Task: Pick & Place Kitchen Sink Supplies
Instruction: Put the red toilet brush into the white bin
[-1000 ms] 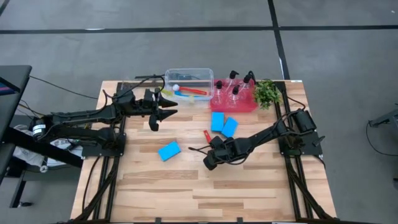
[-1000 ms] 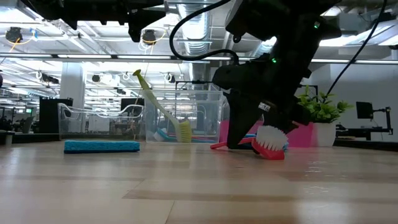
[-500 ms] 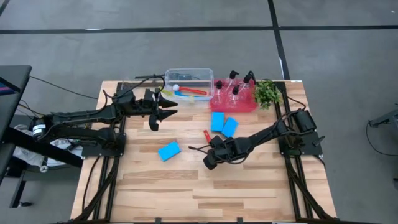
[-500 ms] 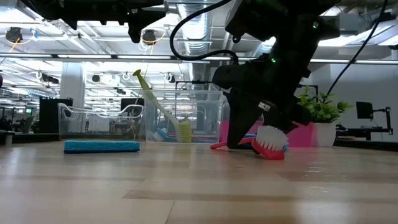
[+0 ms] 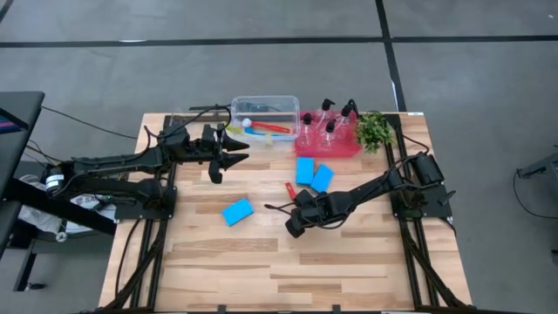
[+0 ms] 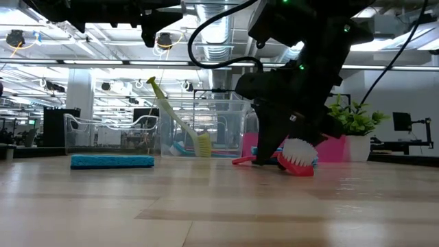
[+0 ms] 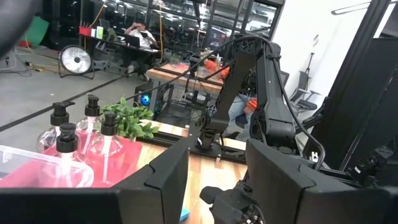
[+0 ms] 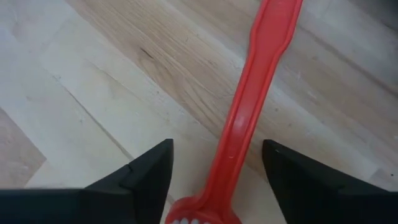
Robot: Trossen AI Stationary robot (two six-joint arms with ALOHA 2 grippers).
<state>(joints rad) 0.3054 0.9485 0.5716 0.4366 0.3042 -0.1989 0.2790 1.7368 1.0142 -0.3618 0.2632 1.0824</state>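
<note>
Red brush (image 8: 249, 118) flat on table (image 5: 349, 279), toward the table's middle from the red tray (image 5: 327, 148). Right gripper (image 8: 214, 171) low over it, fingers apart either side of the handle, no contact visible. Bristle head mostly cut off in wrist view, largely hidden under arm from above. Left gripper (image 5: 218, 168) open, holding nothing, beside clear tub (image 5: 264, 113).

The right gripper (image 6: 274, 161) sits lower now, its fingers closer in around the red brush (image 6: 296, 156).
</note>
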